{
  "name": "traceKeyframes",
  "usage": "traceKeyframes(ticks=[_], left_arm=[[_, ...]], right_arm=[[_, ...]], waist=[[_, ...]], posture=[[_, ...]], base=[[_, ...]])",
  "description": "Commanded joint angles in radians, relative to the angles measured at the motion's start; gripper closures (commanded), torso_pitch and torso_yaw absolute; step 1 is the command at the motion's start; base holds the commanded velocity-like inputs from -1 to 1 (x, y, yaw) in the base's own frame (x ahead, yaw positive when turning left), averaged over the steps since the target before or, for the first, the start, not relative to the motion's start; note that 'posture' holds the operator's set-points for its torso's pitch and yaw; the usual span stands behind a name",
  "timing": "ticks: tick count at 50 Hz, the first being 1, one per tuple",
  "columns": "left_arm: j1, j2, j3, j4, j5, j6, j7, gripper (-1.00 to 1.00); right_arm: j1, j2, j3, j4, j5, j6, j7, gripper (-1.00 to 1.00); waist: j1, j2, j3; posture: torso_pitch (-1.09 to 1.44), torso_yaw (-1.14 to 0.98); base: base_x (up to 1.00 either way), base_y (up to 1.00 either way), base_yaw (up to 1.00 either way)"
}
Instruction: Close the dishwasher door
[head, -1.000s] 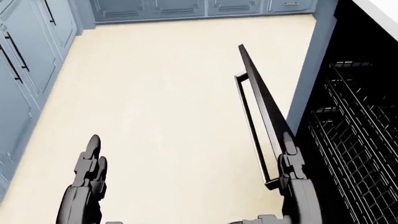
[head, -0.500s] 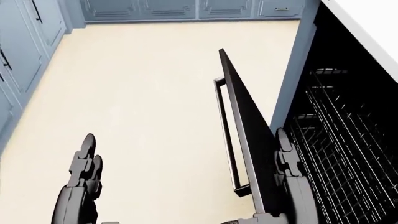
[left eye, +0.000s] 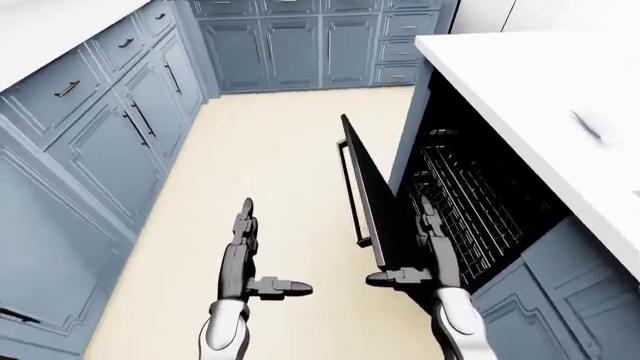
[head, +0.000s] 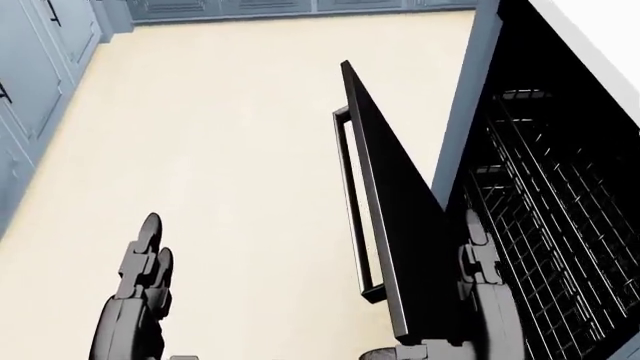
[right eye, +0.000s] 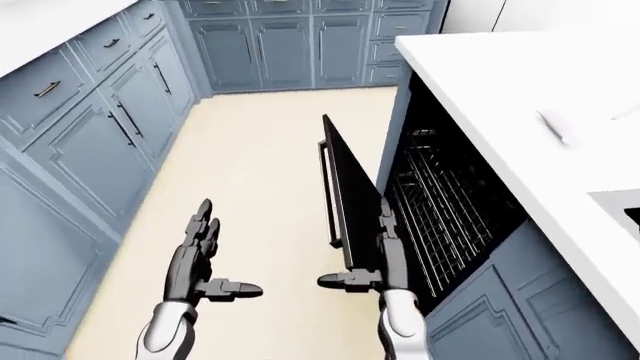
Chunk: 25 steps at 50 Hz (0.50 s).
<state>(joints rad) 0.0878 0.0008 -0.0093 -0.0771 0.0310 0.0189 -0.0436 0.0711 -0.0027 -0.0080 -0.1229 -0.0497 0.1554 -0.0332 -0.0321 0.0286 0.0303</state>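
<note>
The white counter (left eye: 540, 97) runs down the right of the scene over blue cabinets (left eye: 90, 127), with the open dishwasher cavity and its wire rack (right eye: 440, 202) beneath it; the dishwasher door (left eye: 362, 184) stands partly raised, tilted away from the cavity, its top edge running near to far on the left and its hinge low along the cavity; a bar handle (head: 350, 202) runs along its outer, left face.

The door reads as a stiff, flat, hinged panel, likely moderately heavy but balanced on its hinge, smooth and hard, not fragile; a flat push on the outer face near the handle or top edge should serve better than a pinch; the inner side offers little to hold.

The right hand (right eye: 385, 259) lies along the door's inner side, fingers straight and spread, thumb out, gripping nothing; the left hand (left eye: 243, 255) hangs open over bare floor, well apart from the door.

The eye views show counter, cabinets and both whole hands; the head view alone shows the handle's gap from the panel clearly, though whether the right hand touches the door cannot be told there.
</note>
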Motion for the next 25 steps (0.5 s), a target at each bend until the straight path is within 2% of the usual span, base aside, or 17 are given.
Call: traceKeyframes(ticks=[1,2,3,4,5,7,9,12,15,16,17,18,19,21,23,25], left_arm=[[-0.013,0.004,0.005,-0.035,0.001,-0.035,0.004,-1.0],[-0.013,0.004,0.005,-0.035,0.0,-0.034,0.004,-1.0],[-0.012,0.004,0.004,-0.036,0.0,-0.034,0.004,-1.0],[-0.013,0.004,0.005,-0.035,0.0,-0.034,0.004,-1.0],[-0.012,0.004,0.004,-0.034,0.0,-0.035,0.004,-1.0],[-0.012,0.004,0.004,-0.035,0.0,-0.035,0.004,-1.0],[-0.011,0.004,0.004,-0.034,0.0,-0.036,0.004,-1.0],[-0.01,0.003,0.002,-0.034,0.001,-0.037,0.004,-1.0],[-0.01,0.004,0.003,-0.037,0.0,-0.035,0.004,-1.0],[-0.011,0.004,0.003,-0.036,0.0,-0.035,0.004,-1.0],[-0.011,0.004,0.004,-0.037,-0.001,-0.034,0.004,-1.0],[-0.011,0.004,0.005,-0.039,-0.002,-0.032,0.003,-1.0],[-0.012,0.005,0.006,-0.038,-0.002,-0.033,0.003,-1.0],[-0.011,0.005,0.005,-0.04,-0.002,-0.032,0.003,-1.0],[-0.01,0.005,0.005,-0.042,-0.002,-0.031,0.003,-1.0],[-0.009,0.005,0.005,-0.046,-0.002,-0.028,0.003,-1.0]], right_arm=[[-0.017,0.002,0.006,-0.038,0.005,-0.026,0.002,-1.0],[-0.016,0.002,0.007,-0.036,0.004,-0.029,0.002,-1.0],[-0.017,0.002,0.008,-0.037,0.003,-0.025,0.002,-1.0],[-0.018,0.002,0.008,-0.035,0.003,-0.026,0.002,-1.0],[-0.018,0.002,0.007,-0.032,0.003,-0.029,0.002,-1.0],[-0.018,0.002,0.008,-0.035,0.002,-0.026,0.001,-1.0],[-0.02,0.002,0.008,-0.032,0.002,-0.029,0.001,-1.0],[-0.021,0.001,0.006,-0.026,0.003,-0.032,0.002,-1.0],[-0.022,0.001,0.006,-0.028,0.004,-0.029,0.003,-1.0],[-0.022,0.0,0.005,-0.028,0.004,-0.029,0.003,-1.0],[-0.022,0.0,0.005,-0.029,0.003,-0.028,0.002,-1.0],[-0.022,0.0,0.006,-0.032,0.003,-0.026,0.002,-1.0],[-0.022,0.001,0.006,-0.032,0.003,-0.026,0.002,-1.0],[-0.021,0.001,0.006,-0.036,0.002,-0.024,0.002,-1.0],[-0.02,0.001,0.006,-0.038,0.002,-0.023,0.002,-1.0],[-0.019,0.001,0.006,-0.042,0.002,-0.019,0.002,-1.0]], waist=[[0.002,0.016,-0.022],[-0.001,0.006,-0.022],[0.011,0.005,-0.032],[0.021,-0.004,-0.013],[0.023,0.005,0.002],[0.031,0.01,-0.004],[0.034,0.005,-0.006],[0.04,-0.012,0.002],[0.043,-0.049,-0.005],[0.043,-0.07,-0.007],[0.041,-0.103,-0.017],[0.036,-0.082,-0.014],[0.031,-0.072,-0.009],[0.029,-0.072,-0.004],[0.031,-0.058,-0.006],[0.031,-0.039,0.002]], posture=[[0.0,0.0],[0.0,0.0],[0.0,0.0],[0.0,0.0],[0.0,0.0],[0.0,0.0],[0.0,0.0],[0.0,0.0],[0.0,0.0],[0.0,0.0],[0.0,0.0],[0.0,0.0],[0.0,0.0],[0.0,0.0],[0.0,0.0],[0.0,0.0]], base=[[0.0,0.0,0.0],[0.0,0.0,0.0],[0.11,0.0,0.0],[0.16,0.0,0.0],[0.17,0.0,0.0],[0.17,0.0,0.0],[0.17,0.0,0.0],[0.16,0.0,0.0],[0.1,0.0,0.0],[0.09,0.0,0.0],[0.09,0.0,0.0],[0.09,0.0,0.0],[0.1,0.0,0.0],[0.09,0.0,0.0],[0.09,0.0,0.0],[0.1,0.0,0.0]])
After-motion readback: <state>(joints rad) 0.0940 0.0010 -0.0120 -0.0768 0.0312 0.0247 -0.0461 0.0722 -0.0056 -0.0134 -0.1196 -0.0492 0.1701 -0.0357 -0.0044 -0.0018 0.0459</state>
